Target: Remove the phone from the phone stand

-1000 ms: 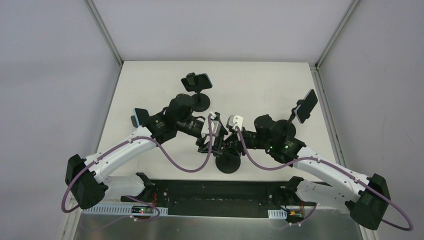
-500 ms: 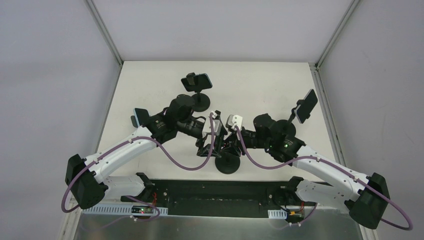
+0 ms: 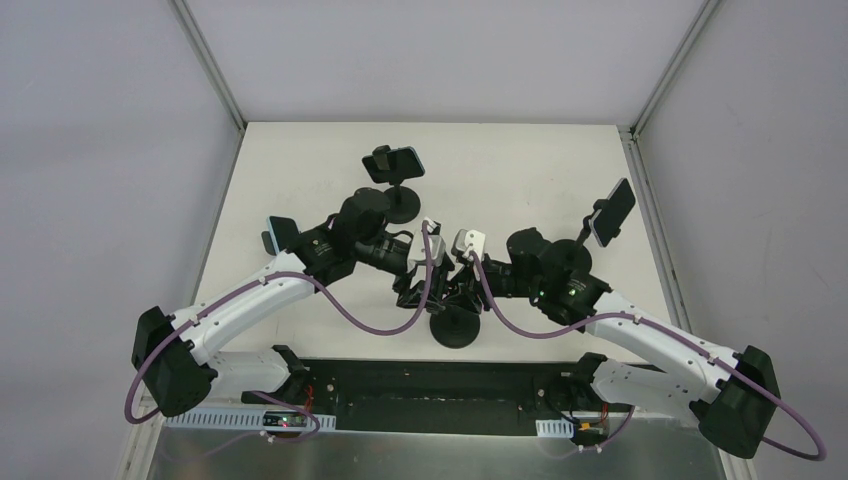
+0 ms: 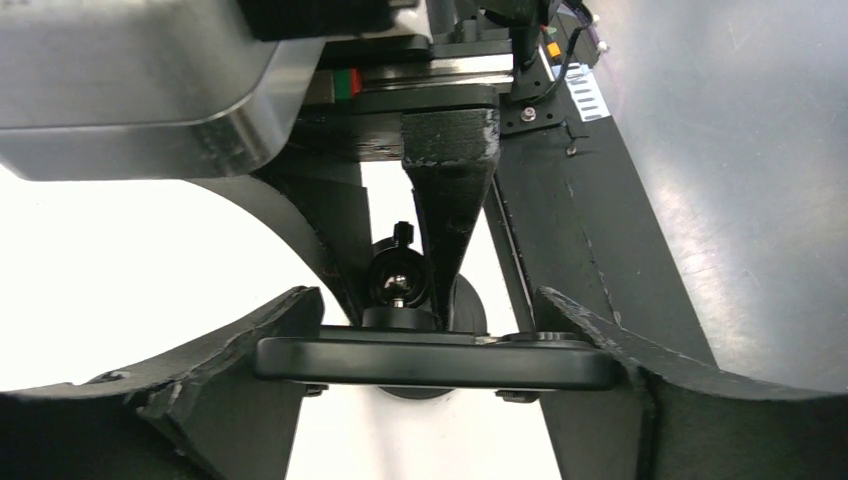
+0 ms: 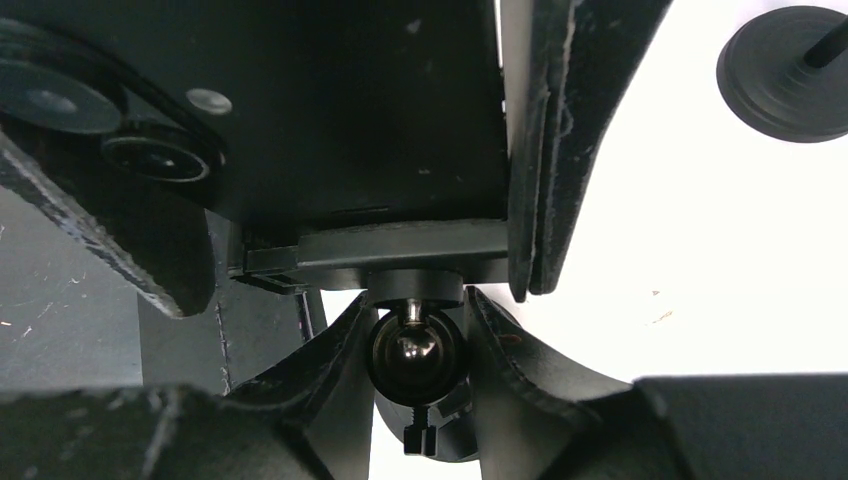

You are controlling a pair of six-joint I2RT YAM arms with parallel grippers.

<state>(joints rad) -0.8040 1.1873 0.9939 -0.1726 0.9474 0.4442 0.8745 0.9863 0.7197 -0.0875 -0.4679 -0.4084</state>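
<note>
Near the middle of the worktop's [image 3: 300,180] near edge, the phone [image 4: 435,360] sits flat in the head of the phone stand [image 3: 455,327], seen edge-on as a thin black slab from the left wrist. The left gripper [image 4: 430,335] straddles it, jaws pressed against its two opposite ends. The right gripper [image 5: 416,335] comes in from the other side, jaws clamped on the stand's ball joint [image 5: 414,355] just under the cradle [image 5: 400,248]. The phone looks rigid, light and smooth-sided, probably slippery at its rounded edges and breakable if dropped. It is best taken across the edges as here, never on the face, and drawn out square to the cradle while the stand is braced. Whether the cradle's arms grip the phone by a spring cannot be made out, and how firmly the left pads bite is hard to judge. From above, the two wrists and their cables cover the phone and the stand's head entirely, leaving only the round base showing. A second stand [image 3: 392,165] holding a phone stands toward the far edge, and a third stand [image 3: 610,212] is near the right edge. A blue-rimmed object [image 3: 278,234] by the left arm is too hidden to name.
</note>
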